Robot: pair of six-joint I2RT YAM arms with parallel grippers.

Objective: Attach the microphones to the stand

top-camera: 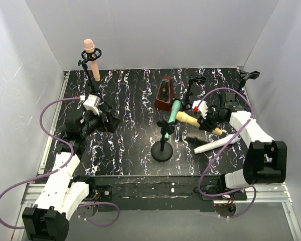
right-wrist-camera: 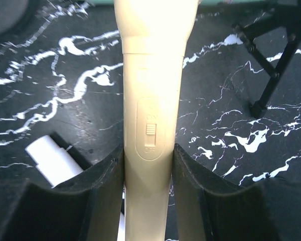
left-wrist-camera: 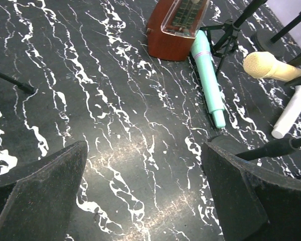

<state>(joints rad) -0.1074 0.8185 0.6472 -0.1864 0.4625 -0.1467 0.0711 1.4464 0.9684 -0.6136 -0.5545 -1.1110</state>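
On the marbled black table (top-camera: 130, 100), right pincer (right-wrist-camera: 148, 155) clamps the smooth tapering yellow microphone (right-wrist-camera: 153, 75); left pincer (left-wrist-camera: 144, 150) gapes wide.

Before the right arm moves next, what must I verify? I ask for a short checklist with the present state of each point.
1. Right fingers clamp the yellow microphone on both sides: ok.
2. Yellow microphone lifted off the table: cannot tell.
3. Round-base stand upright, clip empty: ok.
4. Left fingers open, holding nothing: ok.
5. Teal microphone well away from that stand: not ok, it lies right beside it.
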